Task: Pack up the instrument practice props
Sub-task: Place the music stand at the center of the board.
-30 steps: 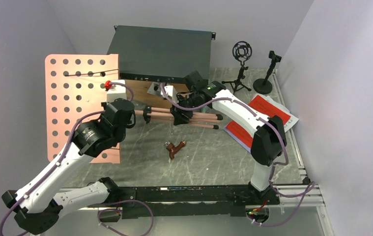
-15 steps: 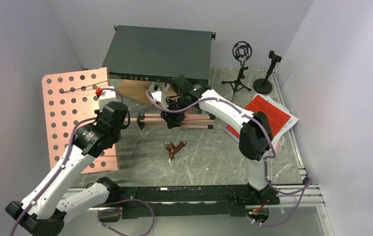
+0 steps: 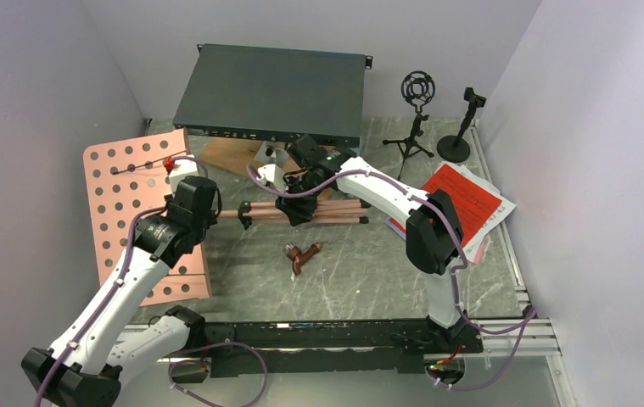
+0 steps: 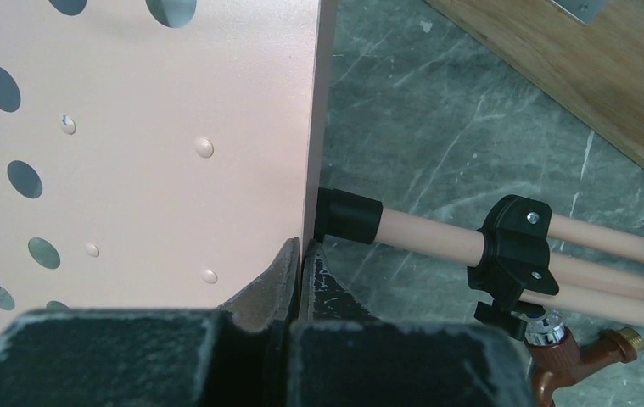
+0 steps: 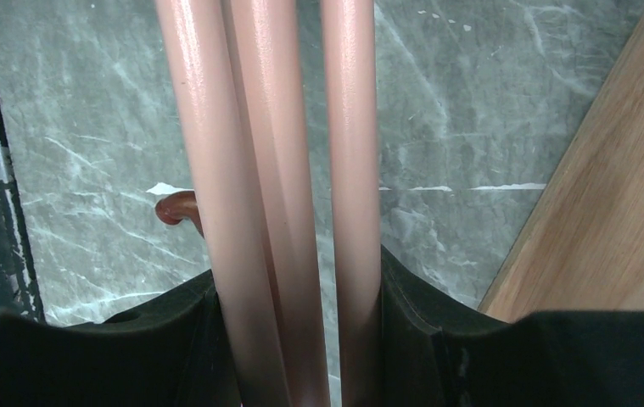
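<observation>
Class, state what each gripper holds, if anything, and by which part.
Left gripper pinches the pink music desk by its side edge. Right gripper clasps the tripod legs around their middle.

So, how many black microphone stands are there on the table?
2. The tripod stand with a ring mount is at the back right, beside the grey box. The round-base stand is just right of it. The box may hide others.

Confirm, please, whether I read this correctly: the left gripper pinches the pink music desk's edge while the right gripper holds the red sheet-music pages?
Not quite. The right gripper holds the pink tripod legs, as the right wrist view shows; the red sheet-music pages lie untouched. The left gripper does pinch the edge of the pink music desk.
</observation>
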`<state>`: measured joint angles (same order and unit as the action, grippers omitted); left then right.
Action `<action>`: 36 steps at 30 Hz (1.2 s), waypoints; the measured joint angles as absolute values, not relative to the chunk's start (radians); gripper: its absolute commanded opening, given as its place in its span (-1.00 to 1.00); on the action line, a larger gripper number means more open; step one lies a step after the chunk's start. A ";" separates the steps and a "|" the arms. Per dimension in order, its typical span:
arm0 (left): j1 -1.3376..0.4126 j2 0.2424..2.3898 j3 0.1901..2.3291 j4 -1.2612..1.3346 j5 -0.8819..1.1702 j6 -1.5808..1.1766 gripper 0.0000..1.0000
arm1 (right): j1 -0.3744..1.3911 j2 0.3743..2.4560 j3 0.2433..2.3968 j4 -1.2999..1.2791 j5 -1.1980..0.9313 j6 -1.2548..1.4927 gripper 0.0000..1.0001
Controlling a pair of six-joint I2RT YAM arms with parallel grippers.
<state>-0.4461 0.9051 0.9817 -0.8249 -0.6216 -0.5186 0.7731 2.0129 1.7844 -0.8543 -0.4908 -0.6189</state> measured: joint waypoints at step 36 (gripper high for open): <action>-0.414 0.948 0.838 -0.778 -0.483 -0.603 -1.00 | 0.773 2.024 1.588 -0.764 -0.506 -0.599 -0.83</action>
<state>-0.4145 0.9478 0.8375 -0.7780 -0.4831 -0.6029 0.7727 2.0243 1.5883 -0.7643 -0.5064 -0.5987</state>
